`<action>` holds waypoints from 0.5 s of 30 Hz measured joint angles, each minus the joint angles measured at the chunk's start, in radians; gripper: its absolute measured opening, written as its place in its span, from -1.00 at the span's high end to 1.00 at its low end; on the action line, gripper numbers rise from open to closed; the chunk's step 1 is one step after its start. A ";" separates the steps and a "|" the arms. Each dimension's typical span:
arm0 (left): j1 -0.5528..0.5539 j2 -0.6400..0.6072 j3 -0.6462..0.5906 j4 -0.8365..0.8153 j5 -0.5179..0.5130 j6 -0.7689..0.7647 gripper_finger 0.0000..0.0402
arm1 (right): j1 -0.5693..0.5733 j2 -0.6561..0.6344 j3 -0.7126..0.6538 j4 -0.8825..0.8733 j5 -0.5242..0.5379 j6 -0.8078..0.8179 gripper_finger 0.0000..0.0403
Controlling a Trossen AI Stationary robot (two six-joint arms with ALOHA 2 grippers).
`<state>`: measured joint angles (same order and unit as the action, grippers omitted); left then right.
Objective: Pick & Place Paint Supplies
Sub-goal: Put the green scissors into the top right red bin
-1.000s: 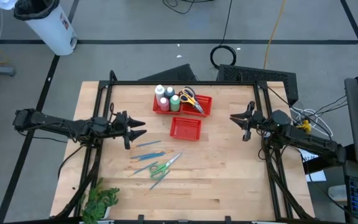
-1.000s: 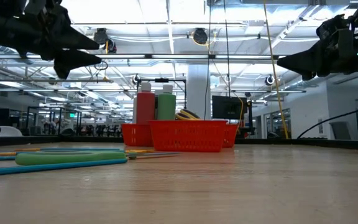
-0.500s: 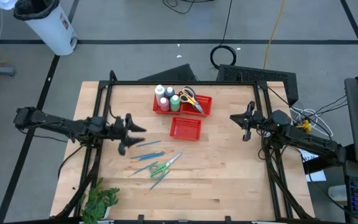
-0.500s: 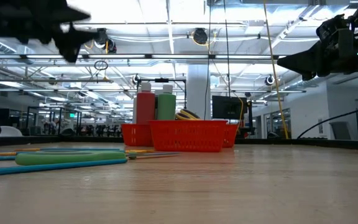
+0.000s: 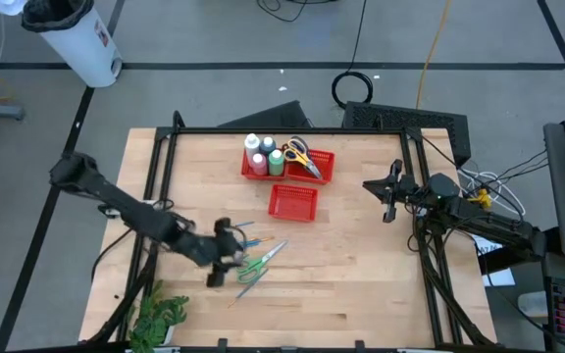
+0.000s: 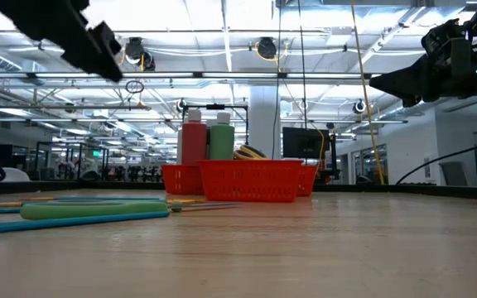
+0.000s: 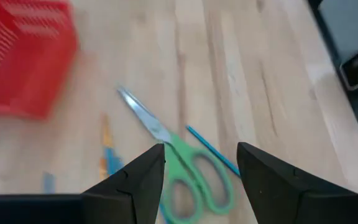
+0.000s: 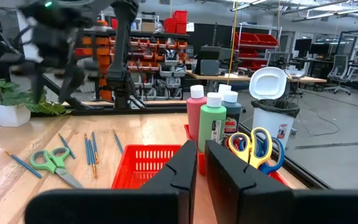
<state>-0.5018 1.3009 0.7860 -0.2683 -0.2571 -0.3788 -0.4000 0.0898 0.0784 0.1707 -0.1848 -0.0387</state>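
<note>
Green-handled scissors [image 5: 255, 263] lie flat on the wooden table, with thin blue and orange brushes [image 5: 239, 235] loose beside them. My left gripper [image 5: 231, 257] hangs open just left of the scissors and slants down toward them; in its wrist view the scissors [image 7: 185, 171] and a blue brush [image 7: 211, 151] show between the fingers, untouched. White-capped bottles [image 5: 263, 153] and yellow-handled scissors [image 5: 300, 154] stand in separate far red baskets [image 5: 324, 167]. My right gripper [image 5: 374, 186] waits shut at the table's right side, held level above it.
A third red mesh basket [image 5: 293, 201] sits in front of the filled ones, near the table's middle. A leafy plant [image 5: 160, 319] stands at the near left corner. Black frame rails [image 5: 282, 130] run along the table's edges. Bare wood lies to the right of the scissors.
My left gripper has swung from the table's left side toward the near edge and right, over the brushes to the green scissors, tipping from level to slanting down. Its fingers have stayed open.
</note>
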 joint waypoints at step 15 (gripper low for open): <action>0.016 0.354 0.069 -0.030 0.067 -0.251 -0.04 | 0.000 0.000 0.000 0.000 0.000 0.000 0.89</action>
<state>-0.4857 1.6553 0.8547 -0.2981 -0.1898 -0.6294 -0.4000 0.0902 0.0784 0.1707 -0.1849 -0.0387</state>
